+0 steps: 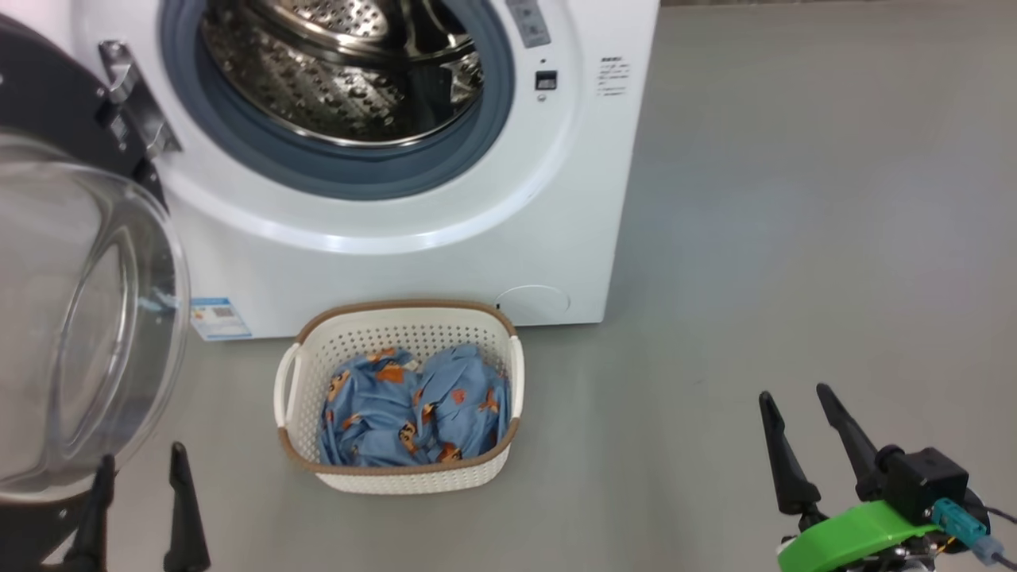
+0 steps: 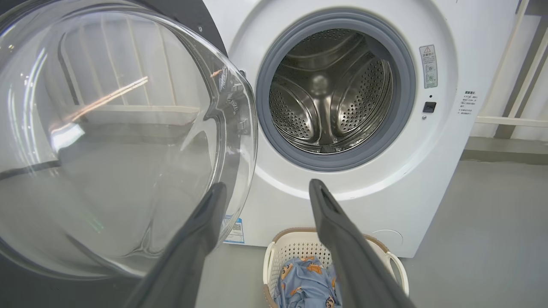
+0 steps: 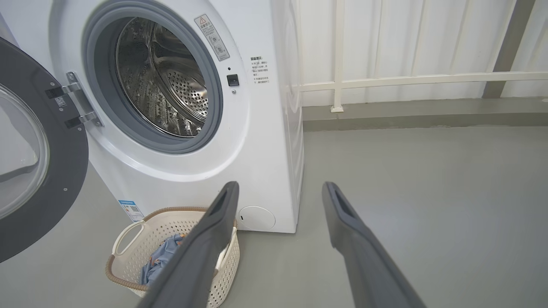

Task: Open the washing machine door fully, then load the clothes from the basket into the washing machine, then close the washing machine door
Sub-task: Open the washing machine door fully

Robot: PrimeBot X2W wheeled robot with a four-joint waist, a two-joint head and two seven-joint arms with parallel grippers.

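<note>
The washing machine door [image 1: 79, 318] stands swung open at the left, hinged to the washing machine [image 1: 413, 262]; the drum [image 1: 342, 71] is exposed. The basket [image 1: 401, 308] rests on the floor [image 1: 794, 199] just in front of the machine and holds the clothes [image 1: 413, 405]. Left gripper [image 1: 141, 454] and right gripper [image 1: 794, 392]: fingers spread, gripping nothing, both apart from the basket.

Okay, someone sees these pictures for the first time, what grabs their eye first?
The door swung wide at the left, glass bowl bulging, beside the washing machine's gaping steel drum. On the floor before it stands the basket holding blue clothes; the left gripper and right gripper hover open at the lower corners.
</note>
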